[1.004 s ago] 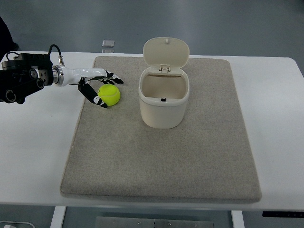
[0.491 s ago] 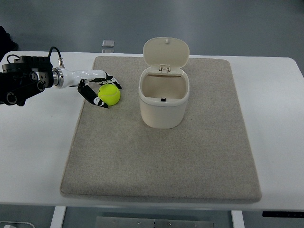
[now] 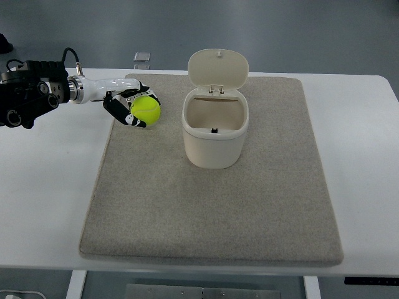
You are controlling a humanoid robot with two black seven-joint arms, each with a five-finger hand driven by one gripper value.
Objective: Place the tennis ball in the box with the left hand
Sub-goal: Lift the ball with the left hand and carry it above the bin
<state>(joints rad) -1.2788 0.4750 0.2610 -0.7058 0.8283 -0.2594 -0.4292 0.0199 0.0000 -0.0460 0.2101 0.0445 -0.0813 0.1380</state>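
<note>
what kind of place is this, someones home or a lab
Most likely a lab or robot test room, not a home. A plain white table carries a grey mat, with only a lidded box and a tennis ball held by the left robot hand, over bare grey floor.

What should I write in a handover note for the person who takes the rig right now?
Left hand: fingers closed on the tennis ball, above the mat's far left corner.
Right hand: not in view.
Box: stands upright on the mat to the right of the ball, lid open, nothing visible inside.
Done: ball grasped.
Left: carry the ball over the box opening and release it.
</note>
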